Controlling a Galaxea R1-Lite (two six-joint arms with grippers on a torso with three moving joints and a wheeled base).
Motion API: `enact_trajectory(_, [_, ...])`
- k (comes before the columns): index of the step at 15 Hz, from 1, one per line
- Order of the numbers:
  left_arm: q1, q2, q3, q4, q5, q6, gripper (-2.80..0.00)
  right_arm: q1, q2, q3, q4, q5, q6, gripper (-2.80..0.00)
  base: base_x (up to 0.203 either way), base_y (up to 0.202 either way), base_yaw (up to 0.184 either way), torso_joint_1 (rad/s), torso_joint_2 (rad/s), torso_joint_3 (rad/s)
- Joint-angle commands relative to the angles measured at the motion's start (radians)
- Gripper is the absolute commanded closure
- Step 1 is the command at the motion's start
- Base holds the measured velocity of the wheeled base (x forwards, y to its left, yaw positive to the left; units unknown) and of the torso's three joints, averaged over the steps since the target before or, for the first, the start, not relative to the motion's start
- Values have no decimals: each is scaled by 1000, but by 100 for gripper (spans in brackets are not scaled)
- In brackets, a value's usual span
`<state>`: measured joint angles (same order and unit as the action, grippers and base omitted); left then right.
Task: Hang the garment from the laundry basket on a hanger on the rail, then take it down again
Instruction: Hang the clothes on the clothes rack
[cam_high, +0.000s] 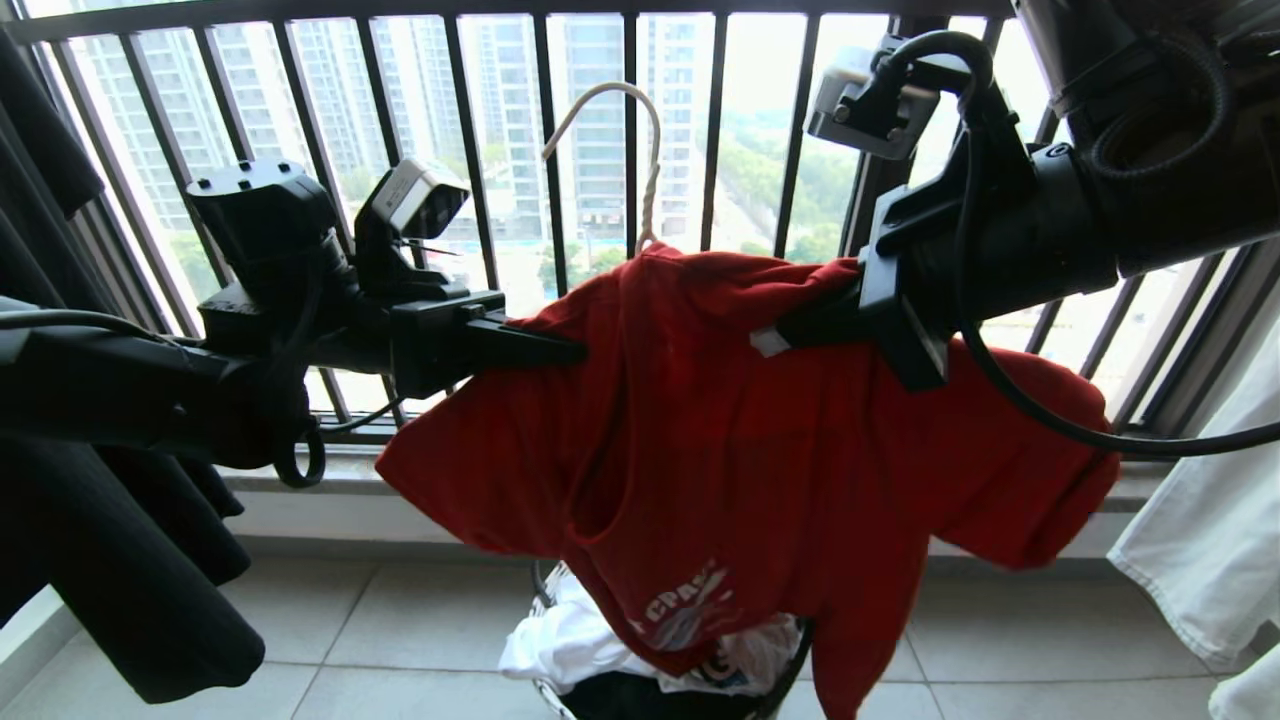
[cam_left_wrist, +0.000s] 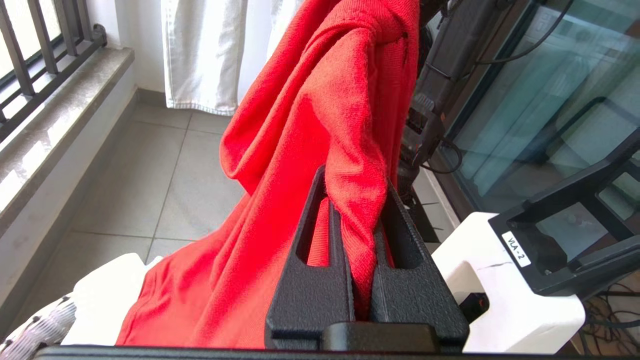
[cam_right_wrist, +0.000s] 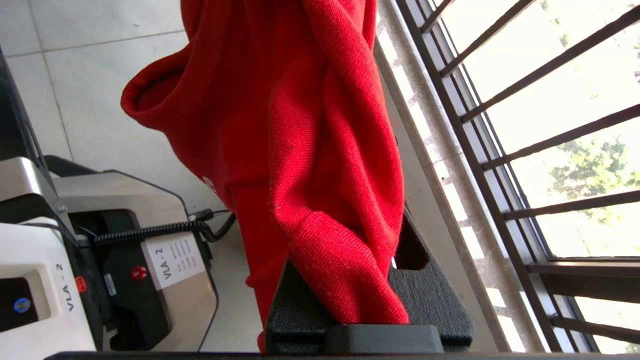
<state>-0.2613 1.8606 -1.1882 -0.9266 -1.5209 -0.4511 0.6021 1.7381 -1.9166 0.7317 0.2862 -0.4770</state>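
Two robot arms hold a red T-shirt (cam_high: 720, 420) spread between them in front of a barred balcony railing (cam_high: 560, 130), high-rise towers beyond. The left gripper (cam_high: 560, 352) is clamped on the shirt's left shoulder; its wrist view shows a fold of red cloth pinched between the black fingers (cam_left_wrist: 320, 250). The right gripper (cam_high: 800, 325) is closed on the right shoulder, where its wrist view shows fabric bunched over the fingers (cam_right_wrist: 430, 295). A thin white hanger (cam_high: 640, 150) rises from the shirt's collar, its long hook curving up against the railing bars and caught on nothing in view. The shirt's lower part, with white lettering and a graphic, droops onto the laundry basket (cam_high: 560, 700) on the tiled floor near the robot, which holds white cloth (cam_high: 560, 640). Dark garments (cam_high: 120, 560) hang at the far left, a white garment (cam_high: 1210, 530) at the right.
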Motion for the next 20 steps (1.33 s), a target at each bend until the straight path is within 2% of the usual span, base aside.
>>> enact_trajectory(1, [-3,12,0,-5,-9,-3,0,1,-9,1,2,1,-2,0,0,0,0,0,0,0])
enact_trajectory(5, [-6,20,-2,-9,-9,-1,0,3,-17,4,2,1,-2,0,0,0,0,0,0,0])
enact_trajectory(8, [-6,35,10,-76,-9,-2,0,8,-19,5,2,-1,-2,0,0,0,0,0,0,0])
enact_trajectory(9, [-13,39,24,-116,-9,-6,-280,8,-19,5,2,-1,-2,0,0,0,0,0,0,0])
enact_trajectory(14, [-4,21,25,-128,-5,-14,-280,7,-25,24,2,-5,-3,0,0,0,0,0,0,0])
enact_trajectory(17, [37,-15,24,-129,-4,-14,-280,-1,-43,34,2,-9,0,0,0,0,0,0,0,0])
enact_trajectory(20, [121,-77,19,-128,0,-23,-280,-24,-43,41,2,-15,4,0,0,0,0,0,0,0])
